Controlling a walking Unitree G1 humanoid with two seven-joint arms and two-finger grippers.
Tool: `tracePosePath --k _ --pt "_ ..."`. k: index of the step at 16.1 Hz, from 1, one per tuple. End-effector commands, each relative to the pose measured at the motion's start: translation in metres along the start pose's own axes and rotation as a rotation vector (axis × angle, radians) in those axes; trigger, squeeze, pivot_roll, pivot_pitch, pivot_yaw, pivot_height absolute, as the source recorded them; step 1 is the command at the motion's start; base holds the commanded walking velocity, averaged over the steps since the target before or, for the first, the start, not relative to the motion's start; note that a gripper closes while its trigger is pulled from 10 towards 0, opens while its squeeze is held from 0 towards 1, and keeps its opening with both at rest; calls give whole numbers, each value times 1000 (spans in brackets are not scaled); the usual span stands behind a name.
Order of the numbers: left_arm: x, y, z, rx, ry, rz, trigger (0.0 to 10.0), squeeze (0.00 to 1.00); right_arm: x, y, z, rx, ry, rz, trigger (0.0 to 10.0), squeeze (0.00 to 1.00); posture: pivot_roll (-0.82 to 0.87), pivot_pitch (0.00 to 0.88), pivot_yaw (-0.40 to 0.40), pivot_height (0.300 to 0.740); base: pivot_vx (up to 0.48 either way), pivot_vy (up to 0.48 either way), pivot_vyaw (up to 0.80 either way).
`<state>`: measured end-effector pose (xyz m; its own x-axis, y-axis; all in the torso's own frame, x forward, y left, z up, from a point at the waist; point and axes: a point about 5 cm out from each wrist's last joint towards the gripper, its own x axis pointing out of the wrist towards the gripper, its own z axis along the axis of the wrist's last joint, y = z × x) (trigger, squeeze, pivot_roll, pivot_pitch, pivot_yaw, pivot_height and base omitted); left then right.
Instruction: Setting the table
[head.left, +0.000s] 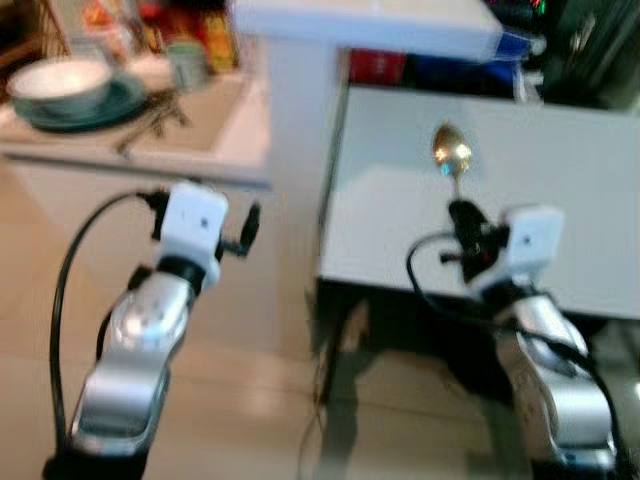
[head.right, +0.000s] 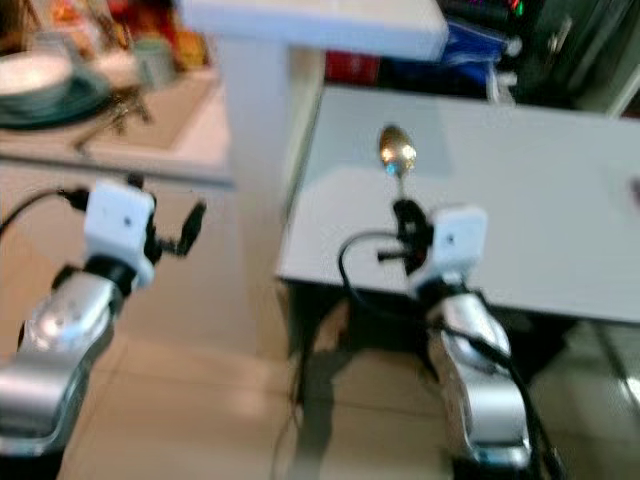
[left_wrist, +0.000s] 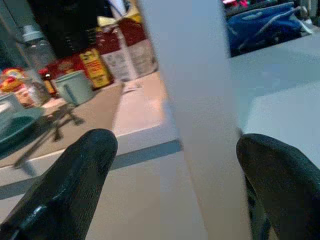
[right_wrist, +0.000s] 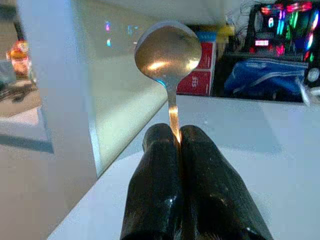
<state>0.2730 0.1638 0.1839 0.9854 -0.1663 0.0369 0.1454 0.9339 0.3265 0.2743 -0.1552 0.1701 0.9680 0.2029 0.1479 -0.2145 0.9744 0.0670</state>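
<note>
My right gripper (head.left: 461, 212) is shut on the handle of a golden spoon (head.left: 451, 150), whose bowl stands upright above the fingers over the white table (head.left: 560, 170). In the right wrist view the spoon (right_wrist: 168, 52) rises from between the closed black fingers (right_wrist: 155, 165). My left gripper (head.left: 250, 228) is held out in front of a white pillar (head.left: 300, 120), its fingers (left_wrist: 75, 175) spread wide with nothing between them. On the counter at the far left sit a white bowl (head.left: 60, 80) on a dark green plate (head.left: 110, 105), dark cutlery (head.left: 150, 125) and a pale green mug (head.left: 186, 62).
Colourful packages (head.left: 215, 35) line the back of the counter (head.left: 235, 130). A red box (head.left: 378, 66) and a blue bag (head.left: 450, 72) lie beyond the table's far edge. Beige floor tiles (head.left: 260, 400) stretch below between the counter and the table.
</note>
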Motion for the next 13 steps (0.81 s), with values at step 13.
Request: tracePosePath --k 13 --pt "7 -9 7 -4 0 24 10000 0 22 -10 6 -26 117 -28 10000 0 -8 42 -6 740 0 -480 0"
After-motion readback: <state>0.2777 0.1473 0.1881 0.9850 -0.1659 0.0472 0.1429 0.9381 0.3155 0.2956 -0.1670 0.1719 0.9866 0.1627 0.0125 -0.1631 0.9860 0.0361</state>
